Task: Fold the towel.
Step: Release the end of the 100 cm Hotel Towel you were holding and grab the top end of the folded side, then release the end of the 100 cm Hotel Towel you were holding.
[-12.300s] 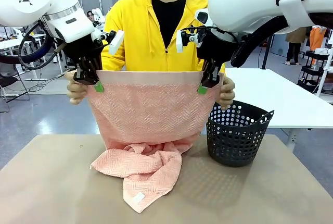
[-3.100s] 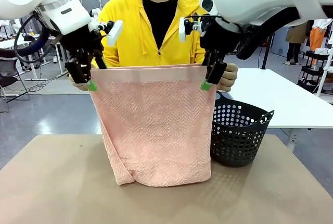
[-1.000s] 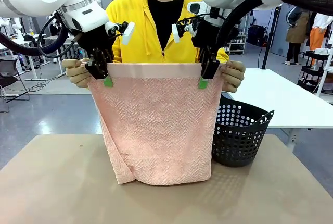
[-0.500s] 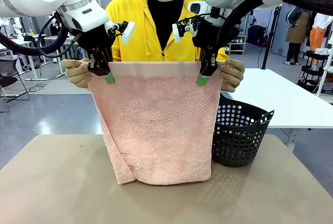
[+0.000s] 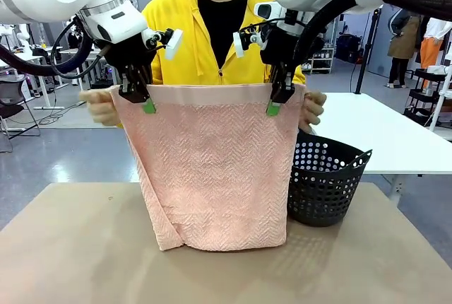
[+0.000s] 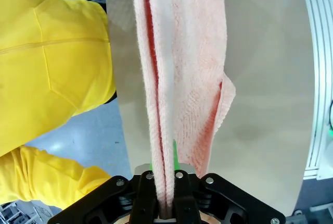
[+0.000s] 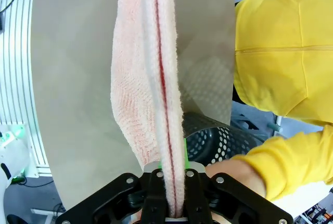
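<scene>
The towel point(image 5: 215, 170) hangs upright in the air over the table point(image 5: 70, 247), stretched flat between our two arms, with the black basket point(image 5: 328, 184) standing just beside it on our right. Our left tool point(image 5: 147, 106) is pressed together on the smooth band at the top left corner, and our right tool point(image 5: 273, 108) pinches the top right corner in the same way. Both wrist views show more than one layer of pink cloth caught between the green pads, so we judge that the towel is already doubled over once, its two short edges brought together at the top and the fold hanging at the bottom. That lower fold sits very near the table; we cannot tell whether it touches. The hand beside the left tool point(image 5: 99, 106) and the hand beside the right tool point(image 5: 311, 109) belong to the person across from us and sit at the outer corners; whether they grip the cloth is unclear. We reckon the first halving is done, and what is left is to lay the towel down and fold it further.
</scene>
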Controlling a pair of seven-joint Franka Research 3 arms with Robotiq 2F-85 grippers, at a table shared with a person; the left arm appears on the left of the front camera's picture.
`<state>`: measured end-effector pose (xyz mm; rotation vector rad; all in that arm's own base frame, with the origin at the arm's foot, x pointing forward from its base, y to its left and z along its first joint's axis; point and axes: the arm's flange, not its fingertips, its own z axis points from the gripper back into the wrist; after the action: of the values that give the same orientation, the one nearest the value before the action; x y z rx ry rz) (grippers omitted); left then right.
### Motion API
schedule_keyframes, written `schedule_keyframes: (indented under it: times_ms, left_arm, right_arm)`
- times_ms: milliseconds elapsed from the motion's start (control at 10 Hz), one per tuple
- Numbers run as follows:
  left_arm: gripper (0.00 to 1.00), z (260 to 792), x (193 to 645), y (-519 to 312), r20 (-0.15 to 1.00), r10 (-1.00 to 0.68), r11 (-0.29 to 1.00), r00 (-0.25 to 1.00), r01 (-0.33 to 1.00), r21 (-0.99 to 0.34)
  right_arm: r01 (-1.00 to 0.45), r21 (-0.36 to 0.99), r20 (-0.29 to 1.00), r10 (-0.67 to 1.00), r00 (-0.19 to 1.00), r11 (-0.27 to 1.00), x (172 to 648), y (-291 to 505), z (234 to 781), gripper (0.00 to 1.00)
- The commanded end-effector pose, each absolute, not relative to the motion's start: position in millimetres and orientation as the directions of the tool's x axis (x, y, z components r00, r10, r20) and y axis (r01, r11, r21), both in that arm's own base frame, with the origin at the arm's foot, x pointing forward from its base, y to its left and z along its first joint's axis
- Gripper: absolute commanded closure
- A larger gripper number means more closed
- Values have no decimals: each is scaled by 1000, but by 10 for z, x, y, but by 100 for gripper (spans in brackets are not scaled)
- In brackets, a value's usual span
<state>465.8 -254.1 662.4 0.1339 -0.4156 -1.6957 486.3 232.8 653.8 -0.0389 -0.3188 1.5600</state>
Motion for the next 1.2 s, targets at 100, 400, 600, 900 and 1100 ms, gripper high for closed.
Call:
schedule_keyframes:
  times_ms: [100, 400, 600, 900, 1100]
  left_arm:
    - [100, 6634, 4654, -2536, 145, -974, -114, -173, 930, 348]
    - [100, 6634, 4654, -2536, 145, -974, -114, -173, 930, 348]
    - [100, 6634, 4654, -2536, 145, -974, -114, -173, 930, 348]
    - [100, 6634, 4654, -2536, 145, -974, -114, -173, 930, 348]
    - [100, 6634, 4654, -2536, 145, -974, -114, -173, 930, 348]
  right_arm:
    - [-974, -227, 172, 985, -20, 19, 4867, 2316, 6540, 100]
    - [-974, -227, 172, 985, -20, 19, 4867, 2316, 6540, 100]
    - [-974, -227, 172, 985, -20, 19, 4867, 2316, 6540, 100]
    - [-974, -227, 172, 985, -20, 19, 4867, 2316, 6540, 100]
    - [-974, -227, 172, 985, -20, 19, 4867, 2316, 6540, 100]
